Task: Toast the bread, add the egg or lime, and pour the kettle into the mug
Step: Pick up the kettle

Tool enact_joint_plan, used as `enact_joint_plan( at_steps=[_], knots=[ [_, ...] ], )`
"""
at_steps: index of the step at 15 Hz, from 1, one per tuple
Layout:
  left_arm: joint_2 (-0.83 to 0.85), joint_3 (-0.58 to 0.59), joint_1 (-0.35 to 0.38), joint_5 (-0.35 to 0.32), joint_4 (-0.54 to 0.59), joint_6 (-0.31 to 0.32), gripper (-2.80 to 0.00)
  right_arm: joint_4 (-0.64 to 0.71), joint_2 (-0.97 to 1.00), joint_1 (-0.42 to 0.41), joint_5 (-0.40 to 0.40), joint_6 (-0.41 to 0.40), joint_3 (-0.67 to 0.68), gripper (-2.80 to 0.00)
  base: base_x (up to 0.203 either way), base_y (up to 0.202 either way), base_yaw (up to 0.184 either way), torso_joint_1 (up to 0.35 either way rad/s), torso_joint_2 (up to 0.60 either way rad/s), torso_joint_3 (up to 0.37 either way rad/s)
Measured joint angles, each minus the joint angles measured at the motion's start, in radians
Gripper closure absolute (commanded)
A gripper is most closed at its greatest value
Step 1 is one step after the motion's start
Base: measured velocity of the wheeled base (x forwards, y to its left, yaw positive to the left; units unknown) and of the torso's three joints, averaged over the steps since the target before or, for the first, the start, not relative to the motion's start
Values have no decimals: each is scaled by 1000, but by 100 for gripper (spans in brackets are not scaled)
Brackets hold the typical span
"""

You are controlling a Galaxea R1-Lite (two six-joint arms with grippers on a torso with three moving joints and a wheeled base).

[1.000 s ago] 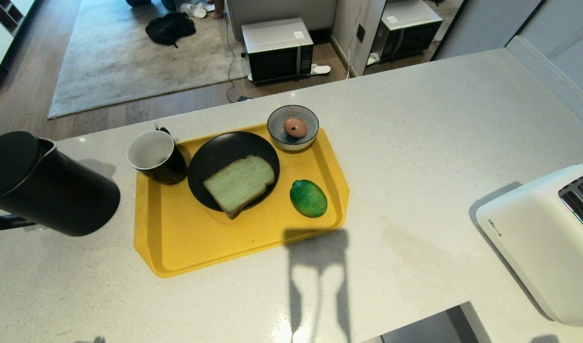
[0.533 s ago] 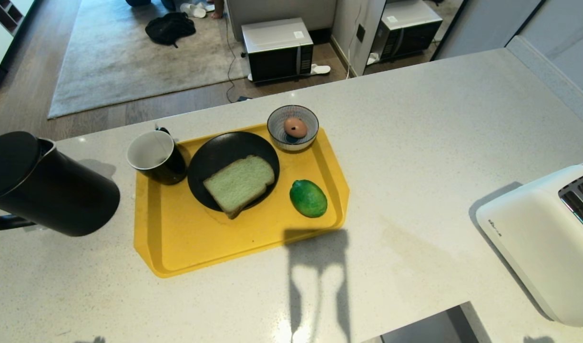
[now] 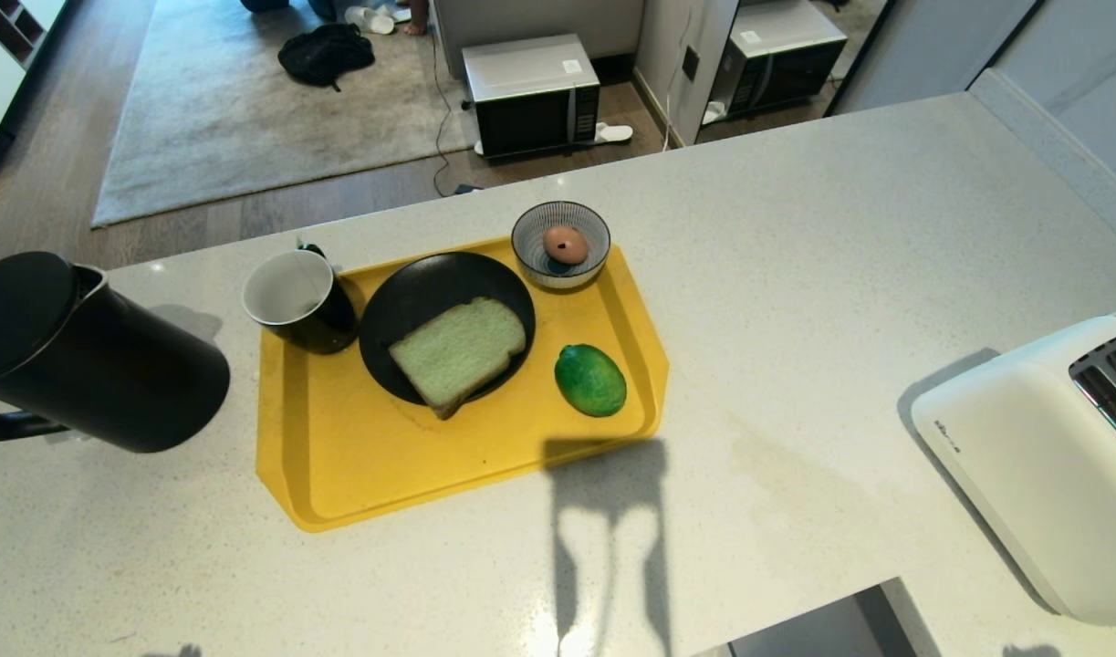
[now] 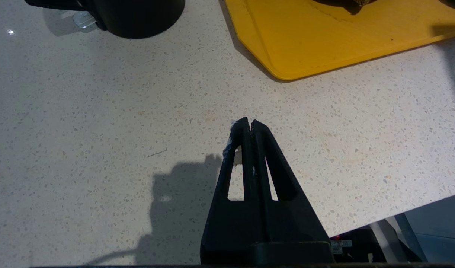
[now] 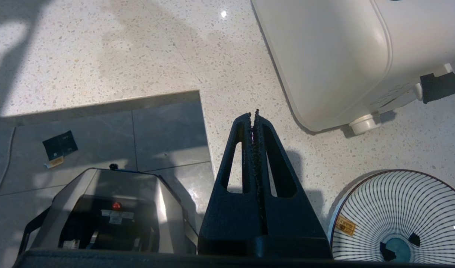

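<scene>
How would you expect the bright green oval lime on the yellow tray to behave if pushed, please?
The bright green oval lime would probably roll or wobble: it is rounded and lies loose on the flat yellow tray. Its bumpy skin should give some grip. The tray's raised rim might stop it.

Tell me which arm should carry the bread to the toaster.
Probably right: the right gripper hangs shut beside the toaster, which stands right of the bread. The left gripper hangs near the kettle.

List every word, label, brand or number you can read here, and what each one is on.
No text here can be read.
Toaster: small grey brand mark on its side, too small to read.
Empty striped bowl: yellow sticker, print blurred.
Microwave: white label on top, too small.
Robot base: white label, blurred.
</scene>
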Motion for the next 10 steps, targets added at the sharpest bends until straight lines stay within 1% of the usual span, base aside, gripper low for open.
enact_joint_plan(
  at_steps=[10],
  knots=[
    [0,0,0,0,0,0,0,0,0,0,6,-1,0,0,0,0,0,0,0,0]
  ],
)
